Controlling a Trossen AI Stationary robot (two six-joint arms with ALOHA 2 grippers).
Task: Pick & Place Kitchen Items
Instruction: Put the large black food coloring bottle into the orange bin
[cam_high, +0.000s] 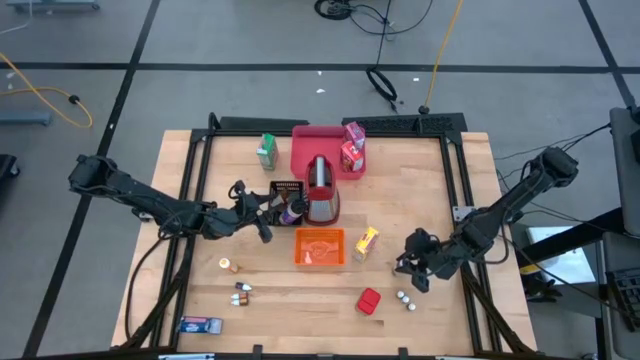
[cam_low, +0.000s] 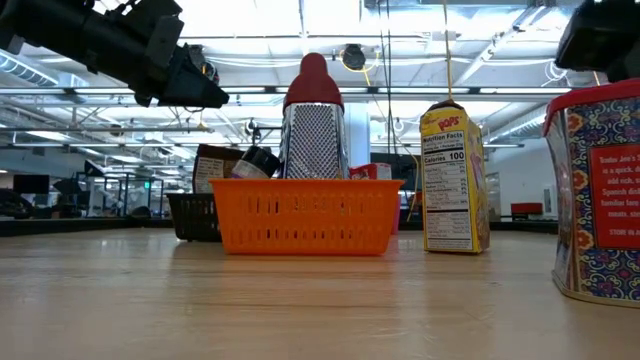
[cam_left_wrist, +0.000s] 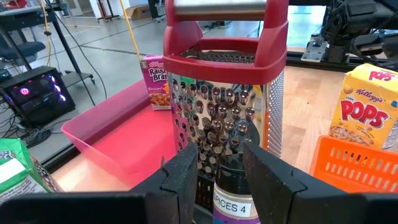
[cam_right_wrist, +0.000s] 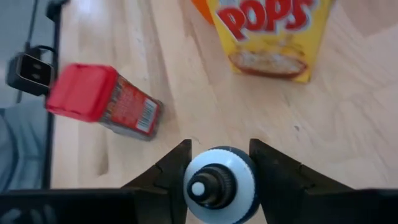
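Observation:
My left gripper (cam_high: 262, 216) (cam_left_wrist: 222, 167) is open and hangs above the black basket (cam_high: 283, 192) (cam_low: 195, 215). A dark bottle labelled SPICES (cam_left_wrist: 233, 202) (cam_low: 255, 160) leans tilted in that basket, next to the red-and-silver grater (cam_high: 322, 190) (cam_left_wrist: 224, 93). In the left wrist view the bottle shows between the fingers; in the low view the gripper (cam_low: 190, 85) is clear above it. My right gripper (cam_high: 415, 266) (cam_right_wrist: 219, 180) is shut on a small white-capped shaker (cam_right_wrist: 219, 183). It is right of the yellow Pops carton (cam_high: 366, 242) (cam_right_wrist: 270, 34). My right gripper pinches the shaker's round white cap (cam_right_wrist: 239, 180) between its two fingers, one on each side. The wrist view looks straight onto the top of the cap, so the shaker's body is hidden beneath it. Whether its base is off the table I cannot tell.
An orange basket (cam_high: 320, 247) (cam_low: 305, 215) stands mid-table. The pink tray (cam_high: 312, 150) holds cartons (cam_high: 352, 146), with a green carton (cam_high: 266, 150) beside it. A red-lidded tin (cam_high: 368, 301) (cam_right_wrist: 102, 99) lies on its side, three shakers (cam_high: 405, 300) near it. Small bottles (cam_high: 243, 292) and a blue carton (cam_high: 200, 325) sit near-left.

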